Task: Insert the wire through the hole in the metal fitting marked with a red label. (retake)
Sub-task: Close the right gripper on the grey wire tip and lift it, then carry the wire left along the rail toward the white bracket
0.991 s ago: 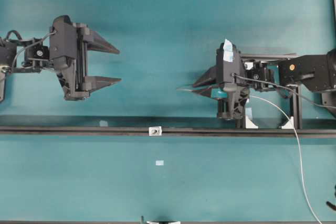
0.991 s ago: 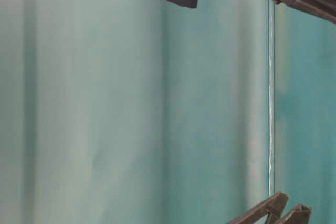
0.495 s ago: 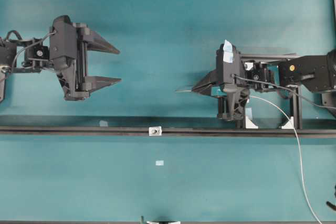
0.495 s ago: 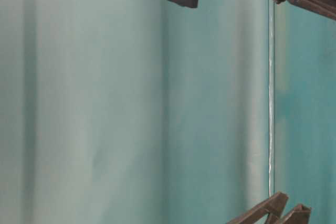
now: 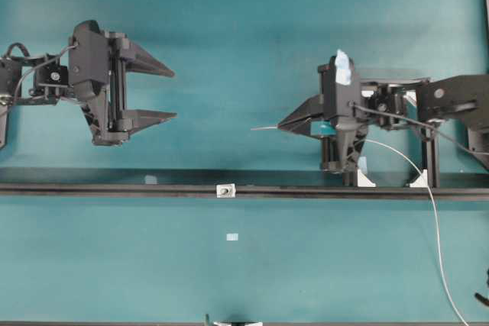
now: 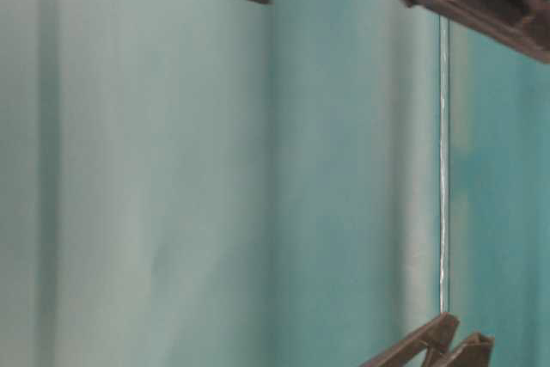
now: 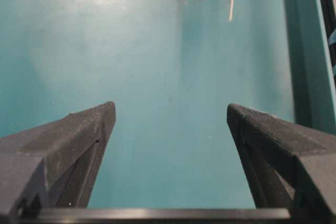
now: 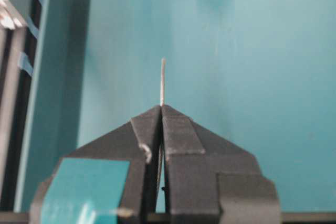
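**Wire Tip Pinched, Fitting Apart on the Rail**

Poking out past the closed fingertips of the right gripper (image 5: pixel 281 125), the wire (image 5: pixel 263 127) shows a short pale tip pointing toward nine o'clock in the overhead view; its long remainder loops from behind the wrist down toward five o'clock and leaves the frame. The metal fitting (image 5: pixel 225 190) sits on the dark rail (image 5: pixel 114 188), at about seven o'clock from the tip and clearly apart from it, with bare teal surface between. Its hole (image 5: pixel 225 190) is only a dark speck. Across a wide unobstructed gap at nine o'clock, the left gripper (image 5: pixel 170 95) hangs with its jaws spread wide and nothing between them. A pale tape scrap (image 5: pixel 232 237) lies at six o'clock from the fitting. White clip blocks (image 5: pixel 365 179) stand under the right arm. The table-level view is blurred teal, showing only dark gripper parts at its edges.
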Robot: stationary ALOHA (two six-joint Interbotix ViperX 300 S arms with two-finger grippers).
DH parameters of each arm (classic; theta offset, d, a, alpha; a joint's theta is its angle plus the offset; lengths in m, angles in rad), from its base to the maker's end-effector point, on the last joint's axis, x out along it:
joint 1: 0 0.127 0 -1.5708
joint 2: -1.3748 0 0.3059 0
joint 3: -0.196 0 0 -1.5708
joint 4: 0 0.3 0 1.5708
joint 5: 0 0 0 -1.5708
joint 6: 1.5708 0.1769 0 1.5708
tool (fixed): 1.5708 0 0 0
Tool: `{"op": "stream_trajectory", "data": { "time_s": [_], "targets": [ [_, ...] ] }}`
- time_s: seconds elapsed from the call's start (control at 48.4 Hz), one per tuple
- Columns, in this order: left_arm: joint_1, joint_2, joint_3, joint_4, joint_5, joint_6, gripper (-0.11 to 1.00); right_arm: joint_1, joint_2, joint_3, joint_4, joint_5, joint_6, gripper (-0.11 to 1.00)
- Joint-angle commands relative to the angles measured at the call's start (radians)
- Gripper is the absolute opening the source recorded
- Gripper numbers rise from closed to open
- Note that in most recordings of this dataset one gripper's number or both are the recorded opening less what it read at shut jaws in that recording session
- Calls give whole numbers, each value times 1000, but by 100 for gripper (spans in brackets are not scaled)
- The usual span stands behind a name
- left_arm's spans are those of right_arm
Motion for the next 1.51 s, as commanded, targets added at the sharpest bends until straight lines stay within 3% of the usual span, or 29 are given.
{"op": "stream_trajectory", "data": {
  "time_s": [0.0,0.289,0.64,0.929,1.073,1.301,1.486],
  "targets": [
    [5,-29,-23,-2,-3,-2,78,-6,-64,-20,-3,31,-3,3],
    [5,-80,-35,-2,0,-5,78,-8,-176,-23,-14,120,-2,3],
    [-2,-80,-37,-5,2,-14,78,-8,-195,-6,-14,110,0,3],
    [-20,-78,-28,-8,-18,-12,78,-5,-196,25,-12,52,6,3],
    [-60,-75,-3,-15,-98,-12,78,23,-192,66,-5,-55,6,3],
    [-138,25,43,-32,-337,-14,78,109,-141,140,91,-287,-2,3],
    [-156,164,34,-38,-488,-31,78,201,-37,141,236,-417,-74,3]
  ]
}}
